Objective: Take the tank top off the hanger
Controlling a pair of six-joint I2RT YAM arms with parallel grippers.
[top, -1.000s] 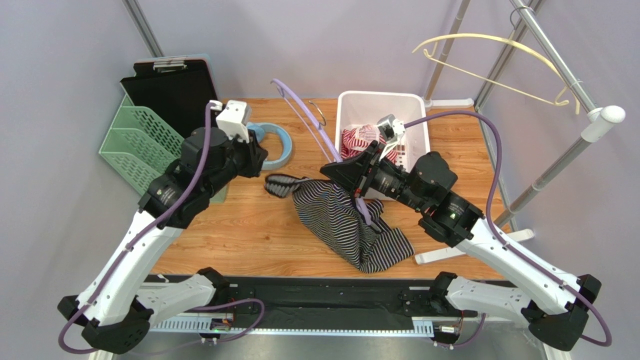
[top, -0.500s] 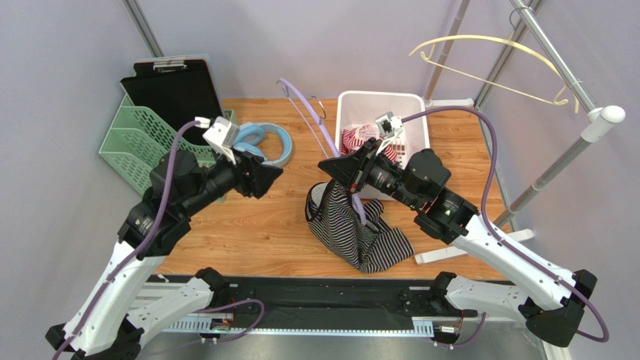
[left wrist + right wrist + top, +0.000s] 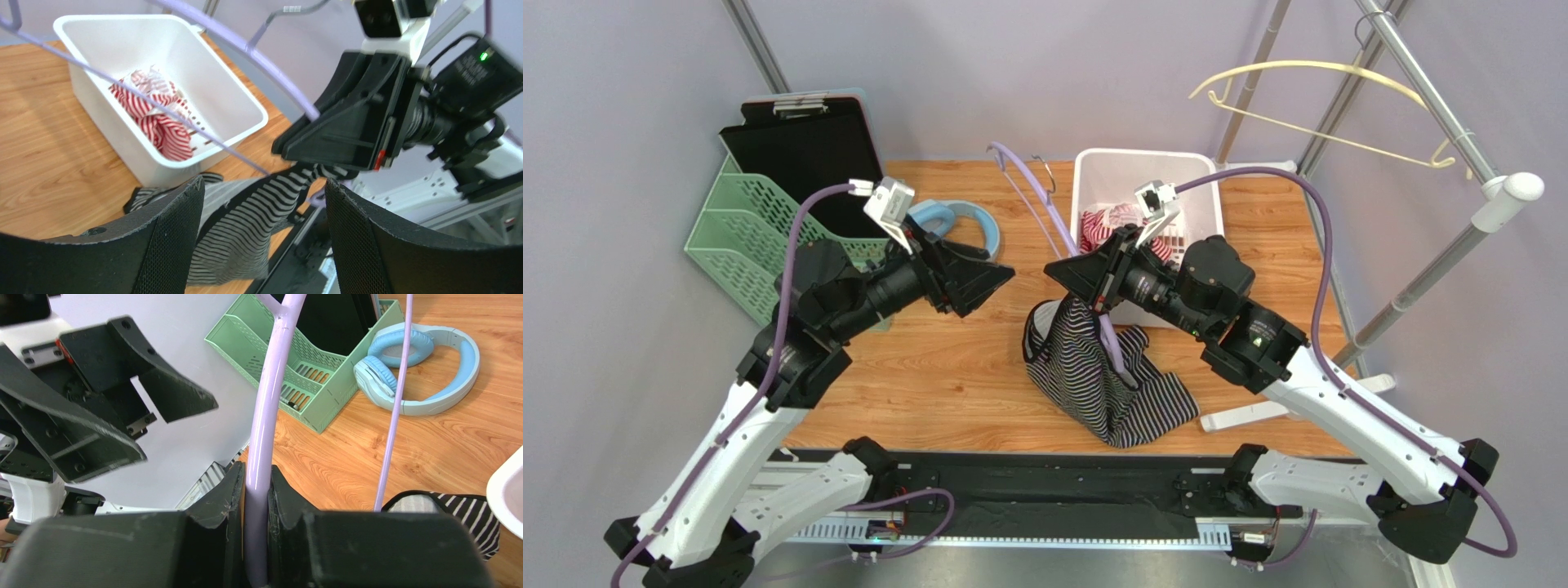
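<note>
Jaws of left gripper (image 3: 1000, 277) wide, midair

Counted two arms: left arm (image 3: 744, 417), right arm (image 3: 1357, 423). Grippers numbered two: left gripper (image 3: 995, 272), right gripper (image 3: 1059, 268). Hangers were two: lilac hanger (image 3: 272, 386), yellow hanger (image 3: 1326, 63). Garments were two: tank top (image 3: 1100, 380), red-striped cloth (image 3: 153, 116). One of each showed: bin (image 3: 1143, 156), headphones (image 3: 399, 346), green rack (image 3: 738, 233), clipboard (image 3: 811, 153), rail (image 3: 1519, 188), table (image 3: 928, 368).
</note>
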